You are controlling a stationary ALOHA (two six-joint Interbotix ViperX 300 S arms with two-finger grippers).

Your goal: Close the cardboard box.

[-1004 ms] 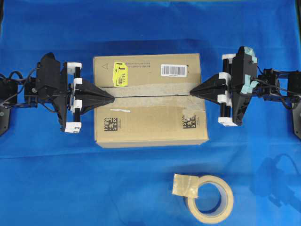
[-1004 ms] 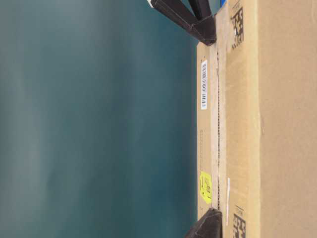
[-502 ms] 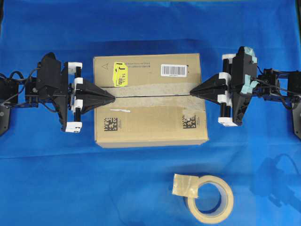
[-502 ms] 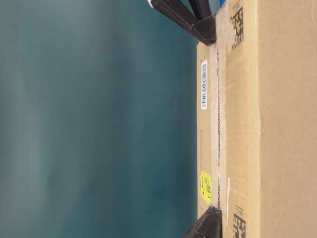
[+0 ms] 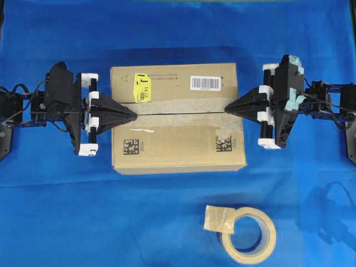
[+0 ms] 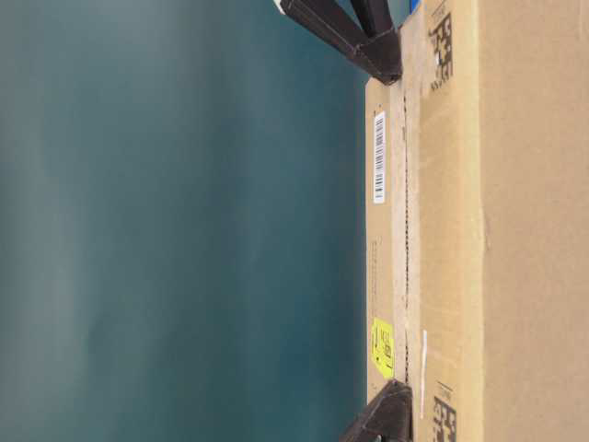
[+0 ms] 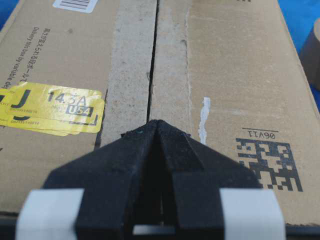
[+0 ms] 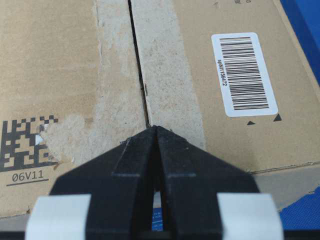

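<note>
The cardboard box (image 5: 178,147) lies in the middle of the blue table with its two top flaps down and meeting along a narrow dark seam. A yellow sticker (image 5: 142,87) and a barcode label (image 5: 205,82) sit on the far flap. My left gripper (image 5: 133,115) is shut, its tip resting over the left end of the seam (image 7: 152,65). My right gripper (image 5: 227,108) is shut too, its tip over the seam's right end (image 8: 139,65). Neither holds anything. The table-level view shows the box (image 6: 515,221) sideways with both tips at its top edges.
A beige tape roll (image 5: 248,235) with a loose tab lies near the front of the table, right of centre. Blue cloth (image 5: 167,211) covers the table all round the box.
The left gripper has crept a few pixels to the right over the box top. The right arm and the flaps have not moved.
</note>
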